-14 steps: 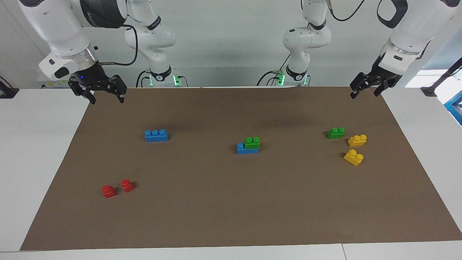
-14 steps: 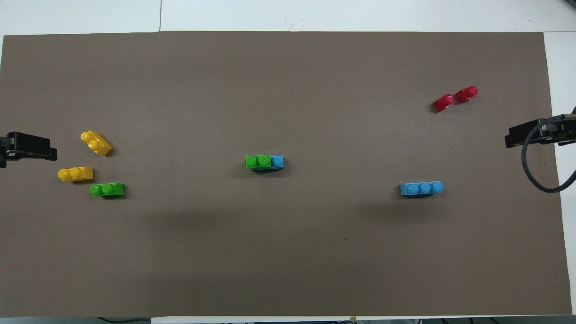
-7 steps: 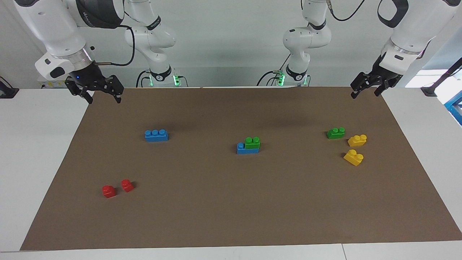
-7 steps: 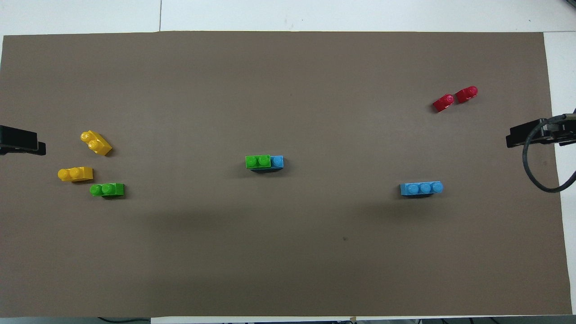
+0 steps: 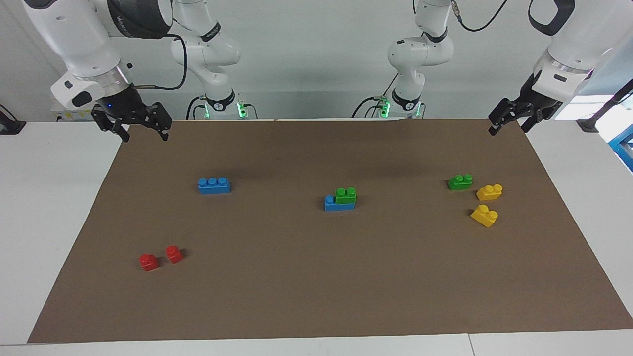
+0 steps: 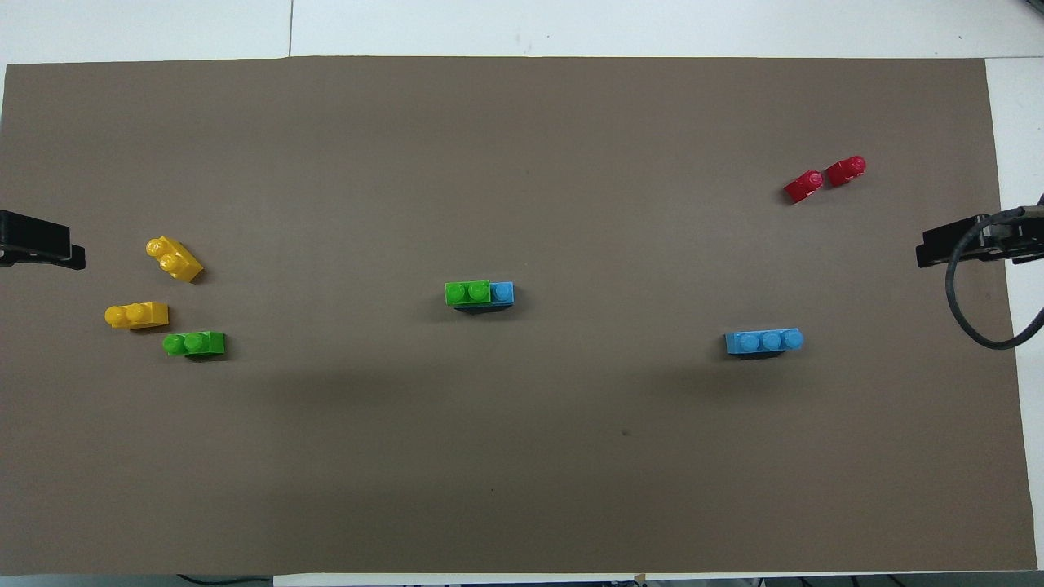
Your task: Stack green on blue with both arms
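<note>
Right gripper point(image 5: 143, 134): raised over mat point(image 5: 316, 277) edge at right arm's end, fingers spread wide, nothing held; overhead view cuts it off at frame edge. Red bricks point(image 5: 160, 257): pair, touching or just apart, cannot tell. Spare blue brick point(image 5: 214, 185): alone. Green brick point(image 5: 345, 196): seated on blue brick point(image 5: 338, 204) at mat centre, one blue stud uncovered. Spare green brick point(image 5: 460, 182): beside two yellow bricks point(image 5: 487, 203). Left gripper point(image 5: 508, 124): raised over mat edge at left arm's end, fingers apart, empty; only tip shows overhead.

Green brick point(image 5: 345, 196) sits stacked on blue brick point(image 5: 339, 203) mid-mat, well apart from both grippers. Left gripper point(image 5: 510, 121) open, empty — over mat edge, yellow bricks nearest it. Right gripper point(image 5: 141, 129) open, empty, over opposite edge — red bricks nearest.
</note>
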You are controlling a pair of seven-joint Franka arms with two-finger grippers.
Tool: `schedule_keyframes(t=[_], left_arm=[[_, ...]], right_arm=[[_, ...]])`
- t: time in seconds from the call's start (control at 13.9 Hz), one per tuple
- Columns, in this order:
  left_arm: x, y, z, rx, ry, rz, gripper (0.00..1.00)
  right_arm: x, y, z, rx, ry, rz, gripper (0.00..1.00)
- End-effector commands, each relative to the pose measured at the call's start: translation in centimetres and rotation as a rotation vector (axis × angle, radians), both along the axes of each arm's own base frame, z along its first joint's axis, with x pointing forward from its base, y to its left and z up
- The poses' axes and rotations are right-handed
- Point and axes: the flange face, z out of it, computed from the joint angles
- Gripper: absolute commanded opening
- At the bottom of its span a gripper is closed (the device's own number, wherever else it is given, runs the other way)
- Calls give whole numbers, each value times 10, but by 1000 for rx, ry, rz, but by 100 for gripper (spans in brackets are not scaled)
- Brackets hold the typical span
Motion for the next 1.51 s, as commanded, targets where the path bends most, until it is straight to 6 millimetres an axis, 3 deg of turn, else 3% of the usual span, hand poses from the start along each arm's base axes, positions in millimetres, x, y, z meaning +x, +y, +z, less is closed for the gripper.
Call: schedule_keyframes(t=[0.0, 1.44], left_arm=[[1, 2, 4, 12, 15, -3, 100], [0, 4, 0, 16, 1, -9, 100]], right_arm=[[-5, -3, 2, -22, -13, 10, 100], [-9, -6, -2, -21, -3, -13, 100]])
